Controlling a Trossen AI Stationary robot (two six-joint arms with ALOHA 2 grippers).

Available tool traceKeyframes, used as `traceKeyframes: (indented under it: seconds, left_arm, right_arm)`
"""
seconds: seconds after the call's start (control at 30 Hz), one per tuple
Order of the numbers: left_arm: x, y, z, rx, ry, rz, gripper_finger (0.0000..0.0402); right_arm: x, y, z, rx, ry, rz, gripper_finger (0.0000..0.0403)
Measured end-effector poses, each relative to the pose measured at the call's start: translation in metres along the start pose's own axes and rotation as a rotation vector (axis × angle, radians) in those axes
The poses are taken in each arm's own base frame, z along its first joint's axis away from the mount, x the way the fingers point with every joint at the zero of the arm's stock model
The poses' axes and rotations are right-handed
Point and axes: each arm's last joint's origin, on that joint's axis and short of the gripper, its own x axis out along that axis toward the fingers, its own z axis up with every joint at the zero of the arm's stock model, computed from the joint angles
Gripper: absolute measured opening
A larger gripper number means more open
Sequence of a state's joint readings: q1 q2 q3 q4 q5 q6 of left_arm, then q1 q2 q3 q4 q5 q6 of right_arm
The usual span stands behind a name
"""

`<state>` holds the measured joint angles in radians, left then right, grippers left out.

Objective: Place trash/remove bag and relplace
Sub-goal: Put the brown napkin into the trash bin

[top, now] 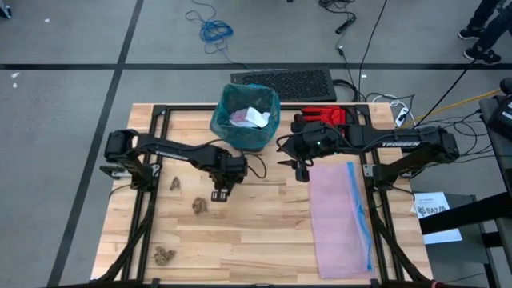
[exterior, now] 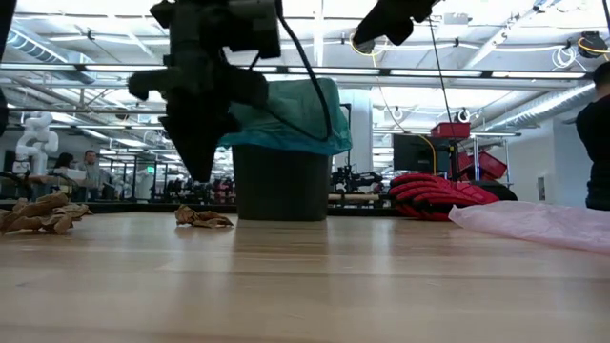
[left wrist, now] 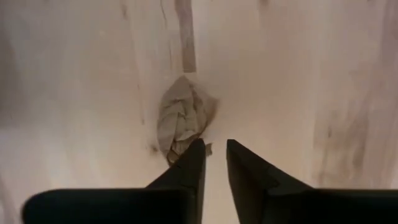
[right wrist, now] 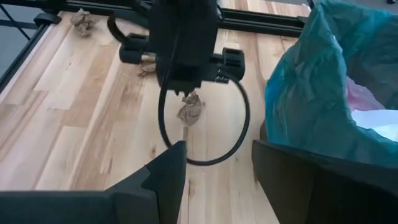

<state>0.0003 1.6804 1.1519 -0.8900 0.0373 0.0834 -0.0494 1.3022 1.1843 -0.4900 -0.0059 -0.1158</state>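
Observation:
The bin (top: 246, 138) stands at the table's far middle, lined with the teal bag (top: 232, 108), which folds over its rim; white scraps (top: 252, 118) lie inside. Three brown paper wads rest on the wood: one (top: 199, 205) just left of my left gripper (top: 220, 192), one (top: 174, 184) farther left, one (top: 166, 256) near the front edge. In the left wrist view the wad (left wrist: 183, 118) lies just ahead of my left gripper (left wrist: 214, 155), which hovers above it, open by a narrow gap. My right gripper (right wrist: 217, 155) hangs partly open right of the bin.
The pale pink bag with a blue strip (top: 340, 216) lies flat on the table's right half. A red glove (top: 320, 118) sits right of the bin. Black frame rails (top: 152, 120) run along the table's left and far edges. People stand in the room beyond the table.

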Motion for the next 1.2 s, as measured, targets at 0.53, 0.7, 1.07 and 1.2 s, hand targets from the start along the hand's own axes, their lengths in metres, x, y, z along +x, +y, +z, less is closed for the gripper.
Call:
traceKeyframes:
  seconds: [0.53, 0.7, 1.07, 1.2]
  left_arm:
    - [0.051, 0.003, 0.001, -0.076, 0.215, 0.065, 0.0161]
    - [0.067, 0.004, 0.001, -0.083, 0.267, 0.063, 0.0135]
    - [0.022, -0.001, -0.007, -0.097, 0.204, 0.053, 0.0005]
    - [-0.012, -0.002, -0.019, -0.147, 0.152, 0.074, 0.0003]
  right_arm:
    - [0.0, 0.0, 0.0, 0.0, 0.002, 0.0, 0.0176]
    - [0.0, 0.0, -0.001, 0.0, 0.005, 0.001, 0.0176]
    - [0.0, 0.0, -0.002, -0.005, 0.017, 0.002, 0.0176]
    - [0.0, 0.0, -0.004, -0.012, 0.035, 0.004, 0.0176]
